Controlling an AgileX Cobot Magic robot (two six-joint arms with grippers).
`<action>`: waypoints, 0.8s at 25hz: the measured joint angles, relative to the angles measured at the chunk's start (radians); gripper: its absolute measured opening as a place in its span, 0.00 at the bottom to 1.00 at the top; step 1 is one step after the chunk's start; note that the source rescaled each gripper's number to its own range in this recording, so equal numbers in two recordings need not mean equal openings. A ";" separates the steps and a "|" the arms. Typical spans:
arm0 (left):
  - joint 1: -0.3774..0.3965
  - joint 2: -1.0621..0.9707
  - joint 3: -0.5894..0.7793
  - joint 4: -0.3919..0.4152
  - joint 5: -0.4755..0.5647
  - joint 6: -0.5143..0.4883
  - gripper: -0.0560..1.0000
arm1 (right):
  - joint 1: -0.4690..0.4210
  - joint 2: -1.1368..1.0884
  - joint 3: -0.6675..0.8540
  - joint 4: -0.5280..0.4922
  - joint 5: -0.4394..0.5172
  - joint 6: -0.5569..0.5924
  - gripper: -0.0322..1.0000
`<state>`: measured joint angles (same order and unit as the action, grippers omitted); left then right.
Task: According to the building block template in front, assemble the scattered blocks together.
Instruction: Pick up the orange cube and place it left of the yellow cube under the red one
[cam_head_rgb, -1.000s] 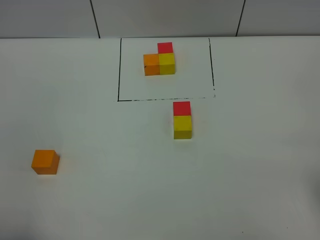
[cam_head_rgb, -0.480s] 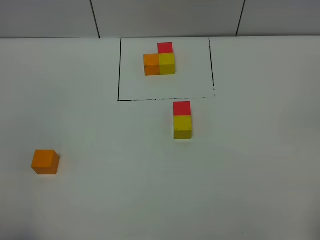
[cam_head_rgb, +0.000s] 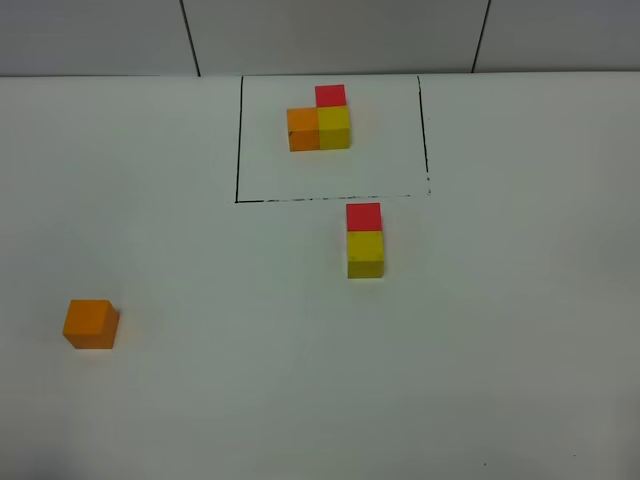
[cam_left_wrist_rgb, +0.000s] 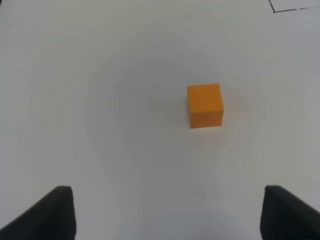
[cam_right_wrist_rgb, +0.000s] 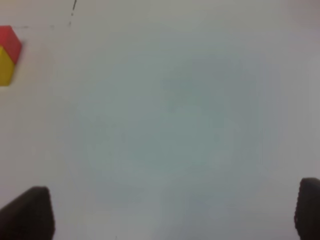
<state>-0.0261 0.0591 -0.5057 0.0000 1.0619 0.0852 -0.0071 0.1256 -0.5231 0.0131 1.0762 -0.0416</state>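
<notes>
The template sits inside a black-lined rectangle (cam_head_rgb: 330, 140) at the back: an orange block (cam_head_rgb: 303, 128) beside a yellow block (cam_head_rgb: 335, 128), with a red block (cam_head_rgb: 331, 95) behind the yellow one. In front of the rectangle a red block (cam_head_rgb: 363, 216) touches a yellow block (cam_head_rgb: 366, 254); they also show at the edge of the right wrist view (cam_right_wrist_rgb: 6, 55). A loose orange block (cam_head_rgb: 90, 323) lies alone at the left, and shows in the left wrist view (cam_left_wrist_rgb: 205, 105). My left gripper (cam_left_wrist_rgb: 167, 217) is open, short of that block. My right gripper (cam_right_wrist_rgb: 172, 215) is open over bare table. Neither arm shows in the exterior view.
The white table (cam_head_rgb: 480, 340) carries only the blocks and the drawn rectangle. A grey panelled wall (cam_head_rgb: 330, 35) runs along the table's back edge.
</notes>
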 joint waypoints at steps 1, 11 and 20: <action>0.000 0.000 0.000 0.000 0.000 0.000 0.74 | 0.000 -0.017 0.011 0.003 -0.004 0.000 0.96; 0.000 0.000 0.000 0.000 0.000 0.000 0.74 | 0.000 -0.115 0.020 0.008 -0.006 0.000 0.93; 0.000 0.000 0.000 0.000 0.000 0.000 0.74 | 0.000 -0.115 0.020 0.009 -0.006 0.001 0.90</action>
<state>-0.0261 0.0591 -0.5057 0.0000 1.0619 0.0852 -0.0071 0.0105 -0.5036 0.0220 1.0703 -0.0406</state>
